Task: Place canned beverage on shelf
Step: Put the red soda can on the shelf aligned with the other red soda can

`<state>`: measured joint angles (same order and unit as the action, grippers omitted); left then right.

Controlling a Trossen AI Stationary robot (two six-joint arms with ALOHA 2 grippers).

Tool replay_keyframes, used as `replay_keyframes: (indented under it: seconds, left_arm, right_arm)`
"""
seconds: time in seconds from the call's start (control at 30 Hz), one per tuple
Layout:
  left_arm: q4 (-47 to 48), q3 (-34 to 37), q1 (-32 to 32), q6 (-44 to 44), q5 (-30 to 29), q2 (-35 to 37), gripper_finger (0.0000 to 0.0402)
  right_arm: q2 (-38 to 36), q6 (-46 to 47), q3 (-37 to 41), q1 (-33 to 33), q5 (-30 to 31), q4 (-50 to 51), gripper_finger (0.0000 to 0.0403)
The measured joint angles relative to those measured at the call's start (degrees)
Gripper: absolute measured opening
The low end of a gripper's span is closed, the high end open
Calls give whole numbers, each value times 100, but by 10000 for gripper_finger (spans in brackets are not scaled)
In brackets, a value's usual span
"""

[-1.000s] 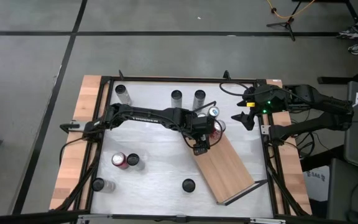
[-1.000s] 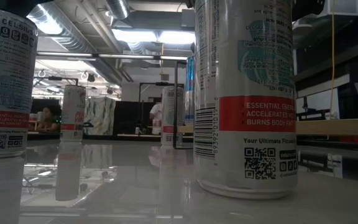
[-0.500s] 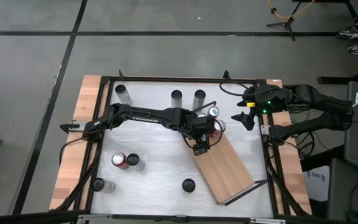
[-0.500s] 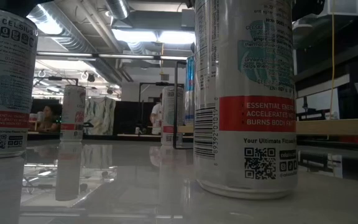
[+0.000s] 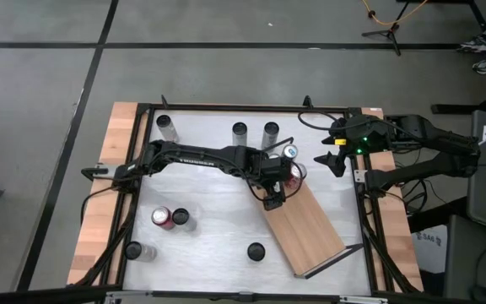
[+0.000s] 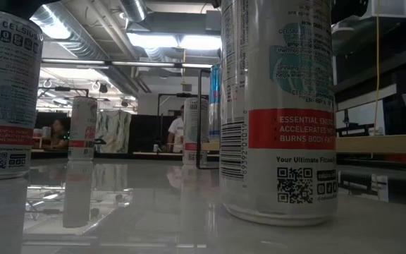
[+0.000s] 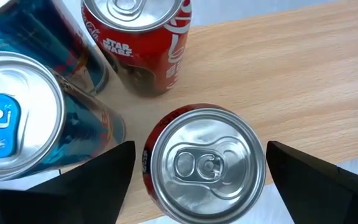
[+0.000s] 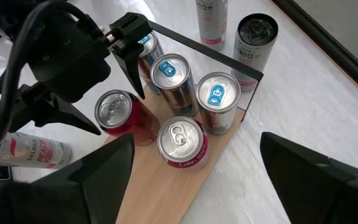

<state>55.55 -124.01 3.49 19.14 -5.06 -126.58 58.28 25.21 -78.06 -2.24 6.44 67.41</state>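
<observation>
The shelf (image 5: 309, 228), a light-wood board, lies slanted on the white table right of centre. Several cans stand upright at its far end. They include a red can (image 7: 204, 163), a Coca-Cola can (image 7: 143, 43) and blue-tab cans (image 8: 217, 99). My left gripper (image 5: 272, 200) hangs above the red can, pointing down and open, with one finger on each side of the can top (image 8: 113, 107) and a thin gap showing. My right gripper (image 5: 332, 160) waits open and empty, raised at the table's far right.
Loose cans stand on the table: three along the far edge (image 5: 240, 131), two at the left (image 5: 169, 218), one at the near left (image 5: 133, 250) and one near the front (image 5: 255, 251). The last fills the low view (image 6: 277, 106). A black wire rail (image 5: 332, 263) ends the shelf.
</observation>
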Motion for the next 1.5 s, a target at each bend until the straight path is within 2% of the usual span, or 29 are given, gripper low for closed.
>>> replay_keyframes:
  seconds: [0.63,0.83,1.03,1.33,1.5]
  left_arm:
    - [-585,2,3,22,63,371,353]
    - [-520,2,38,237,504,505,353]
    - [-240,2,204,338,1274,553,353]
    - [145,2,491,1006,1169,555,331]
    - [153,4,683,1222,721,549,310]
  right_arm:
    - [0,-1,0,-2,0,2,337]
    - [0,-2,0,-2,-2,7,337]
    - [0,-2,0,0,-2,7,337]
    - [0,-2,0,-2,-2,7,337]
    - [0,-2,0,0,-2,5,337]
